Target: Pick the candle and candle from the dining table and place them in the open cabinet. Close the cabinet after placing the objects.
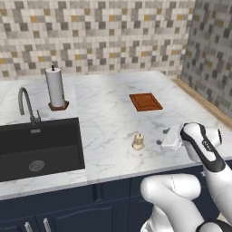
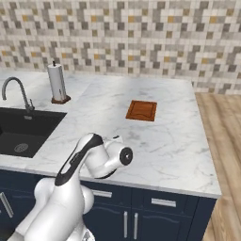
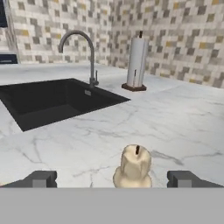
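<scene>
At the far left, a black sink (image 1: 38, 147) is set into the white marble table (image 1: 108, 131), with a curved grey tap (image 1: 26, 106) behind it. Just right of the tap, toward the tiled wall, a white paper-towel roll (image 1: 55, 88) stands upright on a small brown base. Further right, well apart from the roll, a flat brown board (image 1: 146, 102) lies on the table top.

A pale cream candle (image 1: 138, 142) stands upright near the front edge of the table, between the sink and the arm's hand. In the hand view the candle (image 3: 133, 168) sits between the two dark fingertips (image 3: 40, 179), close in front of the hand, with a short dark wick on top. The gripper (image 3: 111, 180) is spread wide, one tip on each side of the candle, and neither tip touches it. In the left base view the hand lies low over the table, just right of the candle. In the right base view the arm's own body hides the candle.
</scene>
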You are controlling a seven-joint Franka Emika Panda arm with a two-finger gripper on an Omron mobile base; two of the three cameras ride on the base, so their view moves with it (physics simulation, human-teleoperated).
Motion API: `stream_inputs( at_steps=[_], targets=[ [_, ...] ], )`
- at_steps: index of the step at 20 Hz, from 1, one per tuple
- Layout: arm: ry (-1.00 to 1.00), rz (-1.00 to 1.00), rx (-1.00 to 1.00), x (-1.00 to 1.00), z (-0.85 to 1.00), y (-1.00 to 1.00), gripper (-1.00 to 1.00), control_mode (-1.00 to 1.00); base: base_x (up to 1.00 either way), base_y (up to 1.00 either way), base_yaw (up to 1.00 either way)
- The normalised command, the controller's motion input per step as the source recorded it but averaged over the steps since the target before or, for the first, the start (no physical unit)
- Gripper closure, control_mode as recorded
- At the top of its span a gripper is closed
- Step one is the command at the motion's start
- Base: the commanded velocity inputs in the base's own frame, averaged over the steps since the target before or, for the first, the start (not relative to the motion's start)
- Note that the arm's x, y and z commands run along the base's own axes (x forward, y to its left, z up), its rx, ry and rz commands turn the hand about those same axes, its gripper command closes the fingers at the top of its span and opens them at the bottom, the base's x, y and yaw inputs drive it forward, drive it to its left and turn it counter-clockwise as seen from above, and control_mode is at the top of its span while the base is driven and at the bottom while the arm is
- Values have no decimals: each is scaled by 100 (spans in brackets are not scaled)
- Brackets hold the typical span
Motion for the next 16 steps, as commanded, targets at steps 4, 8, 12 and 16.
stream_inputs(
  at_steps=[4, 8, 12, 16],
  targets=[
    [0, 8, -13, 1, 0, -9, -100, -100, 0, 0, 0],
    [1, 7, -16, 0, 0, -10, -100, -100, 0, 0, 0],
    [4, 6, -17, 0, -4, -1, -100, -100, 0, 0, 0],
    [8, 7, -12, 0, -12, -7, -100, -100, 0, 0, 0]
  ],
)
